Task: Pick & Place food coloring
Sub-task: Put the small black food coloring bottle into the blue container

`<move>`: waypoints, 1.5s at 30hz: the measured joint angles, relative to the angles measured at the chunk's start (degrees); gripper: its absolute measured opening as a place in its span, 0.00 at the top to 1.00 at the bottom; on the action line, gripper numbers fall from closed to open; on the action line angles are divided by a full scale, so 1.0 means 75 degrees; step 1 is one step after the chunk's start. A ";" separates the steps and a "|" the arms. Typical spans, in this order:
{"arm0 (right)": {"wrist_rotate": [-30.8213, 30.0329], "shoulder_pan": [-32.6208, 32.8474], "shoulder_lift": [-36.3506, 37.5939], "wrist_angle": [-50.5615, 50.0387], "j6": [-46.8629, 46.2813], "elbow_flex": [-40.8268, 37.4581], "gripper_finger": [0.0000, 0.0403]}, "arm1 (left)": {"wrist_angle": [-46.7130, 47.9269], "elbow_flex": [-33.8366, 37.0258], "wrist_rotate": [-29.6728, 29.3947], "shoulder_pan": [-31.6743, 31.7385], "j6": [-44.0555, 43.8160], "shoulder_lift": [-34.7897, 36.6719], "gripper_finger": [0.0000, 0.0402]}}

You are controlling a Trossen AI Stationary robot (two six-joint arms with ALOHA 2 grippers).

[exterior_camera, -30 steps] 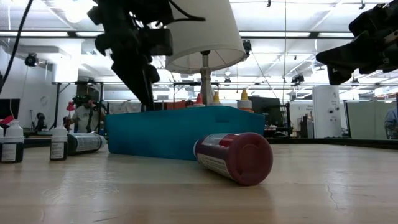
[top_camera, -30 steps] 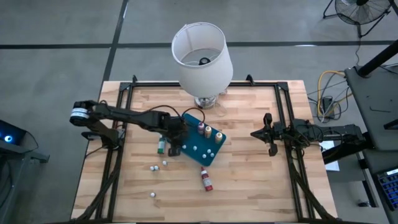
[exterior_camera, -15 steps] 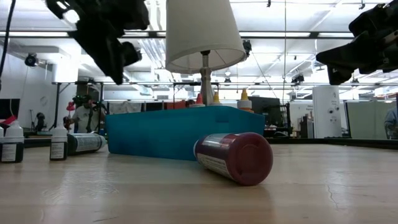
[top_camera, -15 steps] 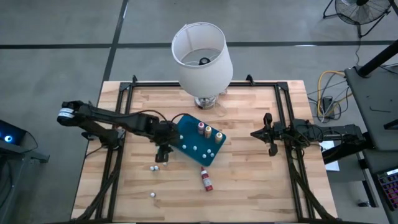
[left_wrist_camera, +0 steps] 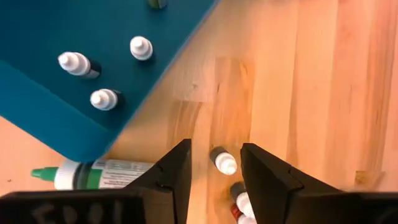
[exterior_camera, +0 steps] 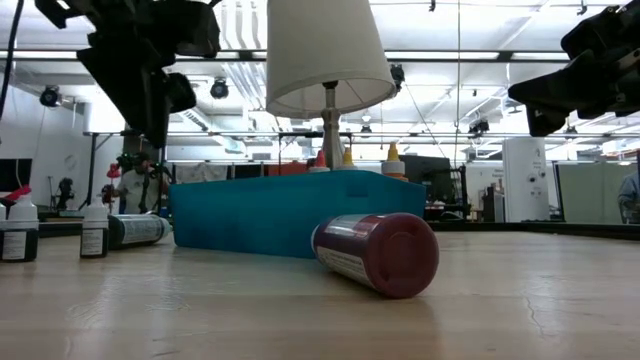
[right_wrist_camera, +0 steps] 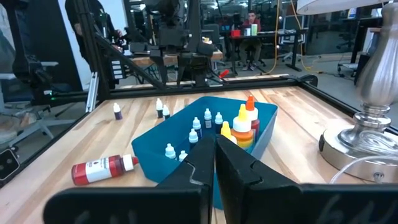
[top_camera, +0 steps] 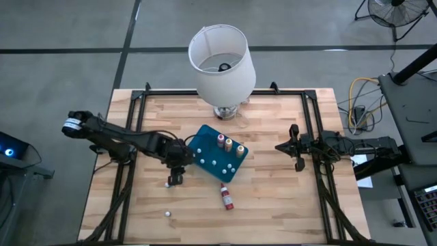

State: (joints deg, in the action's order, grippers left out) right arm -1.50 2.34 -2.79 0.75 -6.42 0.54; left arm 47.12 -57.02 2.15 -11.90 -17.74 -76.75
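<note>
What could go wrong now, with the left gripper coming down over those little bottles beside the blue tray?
The left gripper hangs open above small upright bottles standing close together; a finger could knock a neighbor over. The teal tray edge and the green bottle lying beside it are near and could get bumped.

the teal tray (top_camera: 217,153) sits mid-table. behind it the lamp (top_camera: 222,63) blocks the way. on its left side the left gripper (top_camera: 175,179) hangs over small standing bottles (left_wrist_camera: 224,162). in front of it lies a red bottle (top_camera: 226,196). to its right the boards are bare up to the right gripper (top_camera: 295,147).
</note>
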 joint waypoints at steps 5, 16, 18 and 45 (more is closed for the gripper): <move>-0.0002 0.0000 0.0000 0.0000 0.0002 0.0000 0.98 | -0.0072 0.0140 -0.0008 -0.0064 -0.0431 0.0062 0.64; 0.0000 0.0001 0.0000 0.0000 0.0001 0.0000 0.98 | -0.0117 0.0421 0.0126 -0.0535 -0.1005 0.0155 0.58; -0.0001 0.0001 0.0000 -0.0001 0.0000 0.0000 0.98 | -0.0140 0.0441 0.0126 -0.0647 -0.1131 0.0155 0.58; -0.0001 -0.0001 0.0000 0.0000 0.0002 0.0001 0.98 | -0.1875 0.1919 -0.0019 -0.0971 -0.0675 -0.0057 0.58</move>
State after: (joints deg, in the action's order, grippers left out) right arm -1.51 2.33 -2.79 0.75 -6.40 0.54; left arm 33.06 -42.63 2.00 -19.18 -22.81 -77.18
